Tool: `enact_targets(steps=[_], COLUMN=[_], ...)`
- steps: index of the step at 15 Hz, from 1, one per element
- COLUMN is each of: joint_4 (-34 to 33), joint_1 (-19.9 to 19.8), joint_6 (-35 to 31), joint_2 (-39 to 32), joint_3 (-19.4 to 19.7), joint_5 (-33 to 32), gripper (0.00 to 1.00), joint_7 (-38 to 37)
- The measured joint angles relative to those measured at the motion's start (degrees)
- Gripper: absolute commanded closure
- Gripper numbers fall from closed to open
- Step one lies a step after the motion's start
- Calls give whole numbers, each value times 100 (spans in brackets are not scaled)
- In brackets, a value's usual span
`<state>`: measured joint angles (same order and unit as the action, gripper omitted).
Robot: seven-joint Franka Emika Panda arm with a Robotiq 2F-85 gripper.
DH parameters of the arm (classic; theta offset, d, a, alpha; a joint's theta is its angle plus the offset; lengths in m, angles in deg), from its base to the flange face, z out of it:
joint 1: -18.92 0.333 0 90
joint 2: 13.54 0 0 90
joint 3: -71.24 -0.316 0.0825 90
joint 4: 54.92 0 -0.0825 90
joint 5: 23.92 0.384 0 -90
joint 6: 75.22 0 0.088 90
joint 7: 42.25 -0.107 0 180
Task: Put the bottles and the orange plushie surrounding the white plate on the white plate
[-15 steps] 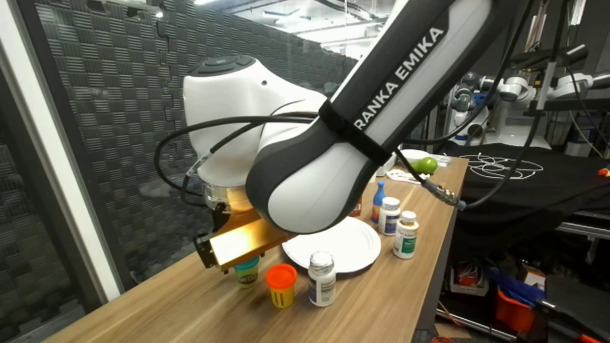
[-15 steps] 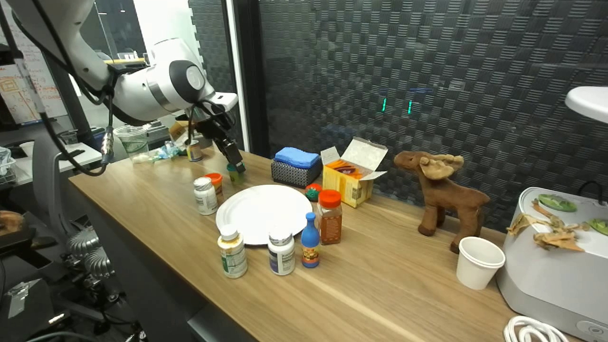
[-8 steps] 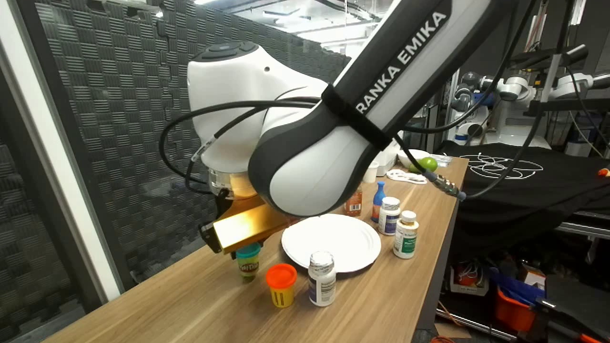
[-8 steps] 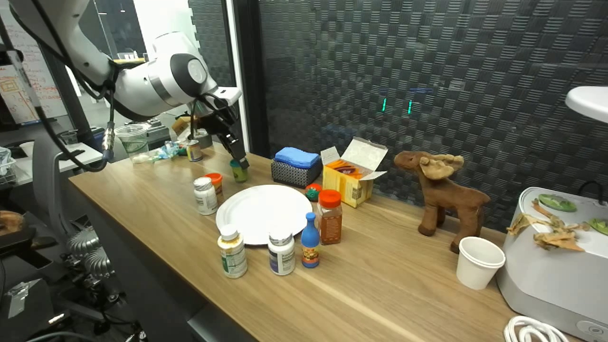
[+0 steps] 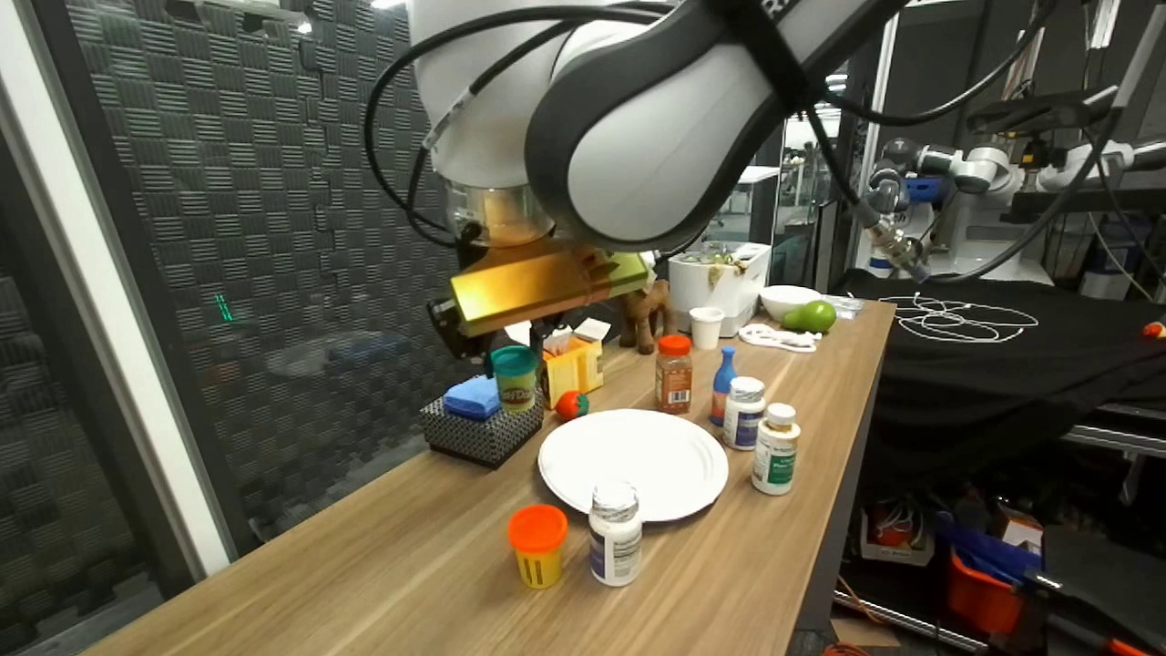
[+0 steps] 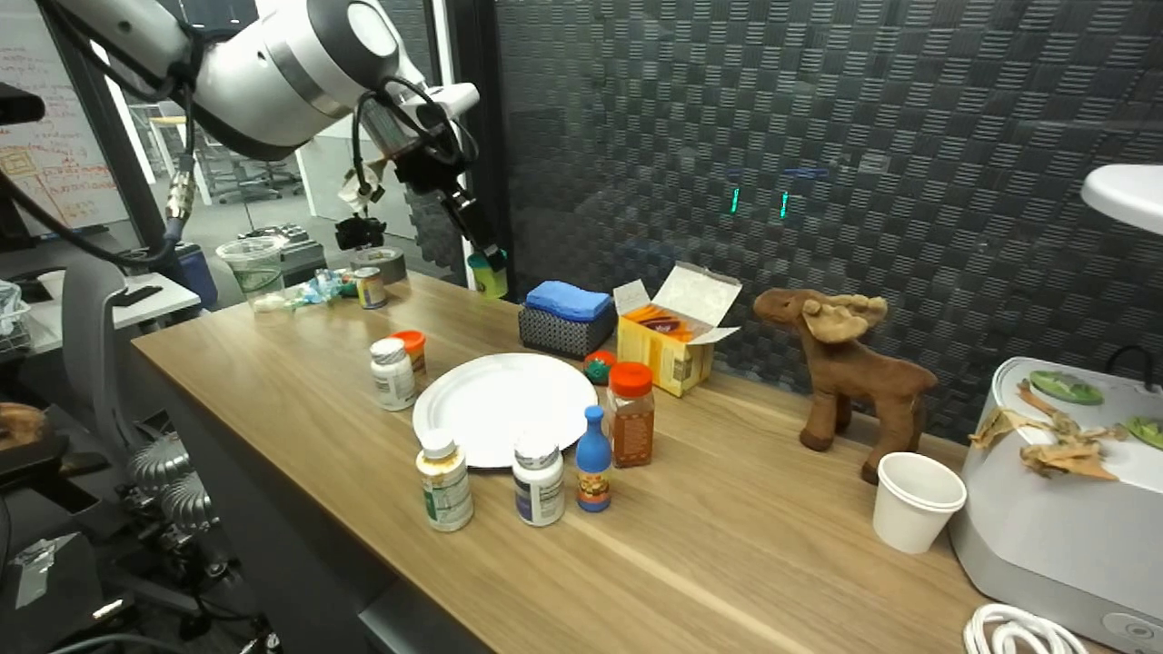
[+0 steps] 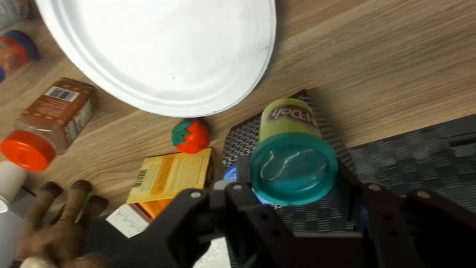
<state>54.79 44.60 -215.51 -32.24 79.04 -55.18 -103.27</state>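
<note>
So, in an exterior view the orange-red plushie (image 5: pixel 570 405) sits just behind the white plate (image 5: pixel 642 456), lower and right of the pincer (image 5: pixel 513 353). Around that plate: woven box (image 5: pixel 480 444) left, white bottle (image 5: pixel 616 545) in front, reddish bottle (image 5: pixel 674 383) behind, blue bottle (image 5: pixel 723 387), second white bottle (image 5: pixel 744 417) and green-labelled bottle (image 5: pixel 776 456) on the right. Pincer's clamped, jaws partway apart, on a teal-lidded Play-Doh tub (image 5: pixel 517 390), midair left of the plate.

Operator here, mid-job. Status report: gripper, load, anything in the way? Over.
Gripper clamped on teal-lidded Play-Doh tub. Tub aloft, not yet over white plate. Way to plate looks unobstructed.
</note>
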Motion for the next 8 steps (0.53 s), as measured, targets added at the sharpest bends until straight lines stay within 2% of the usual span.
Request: enact_targets(steps=[3,8], joint_4=[547,1156], joint_1=[-301,-710], joint_6=[74,-81], joint_2=[274,145], joint_3=[-47,-167], joint_5=[-26,-26], gripper=[72,72], joint_7=[-236,-603])
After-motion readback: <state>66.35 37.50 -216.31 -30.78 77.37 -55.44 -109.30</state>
